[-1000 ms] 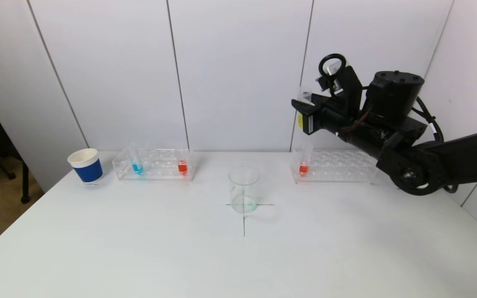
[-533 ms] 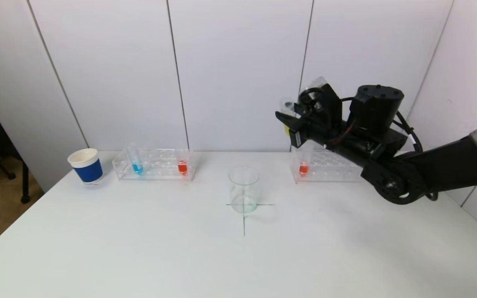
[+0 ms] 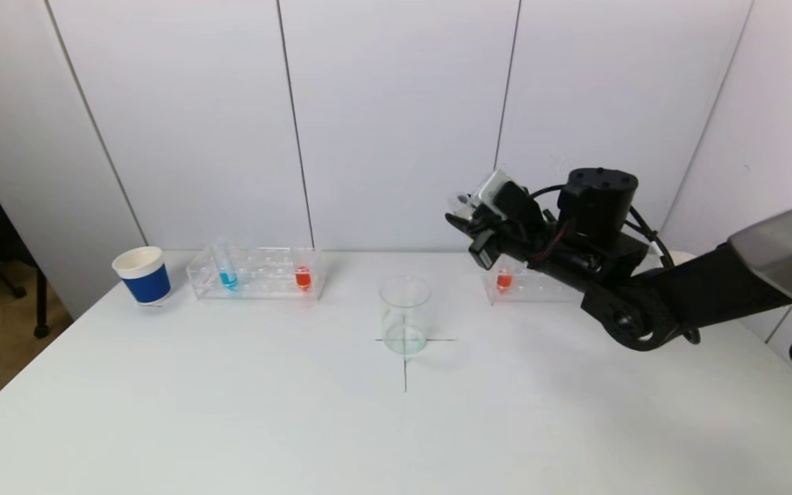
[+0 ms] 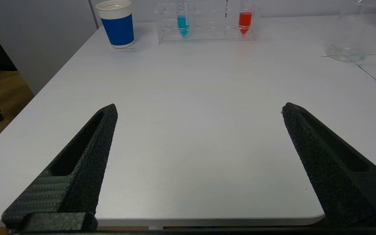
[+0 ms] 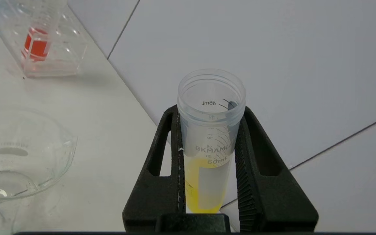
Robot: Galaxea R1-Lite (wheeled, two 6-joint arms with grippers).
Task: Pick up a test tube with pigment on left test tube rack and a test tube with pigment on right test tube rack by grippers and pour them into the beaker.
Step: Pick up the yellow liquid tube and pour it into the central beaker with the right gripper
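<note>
White tabletop carries a clear glass beaker, still nearly empty. Above and right of it, the right gripper clamps a clear plastic tube of yellow pigment, tilted, unpoured. The left gripper gapes idle, out of the head view; the left rack stands untouched.

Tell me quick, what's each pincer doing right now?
Left pincer: open, empty, high over the table's near edge.
Right pincer: closed on the yellow test tube, up beside the beaker.
</note>
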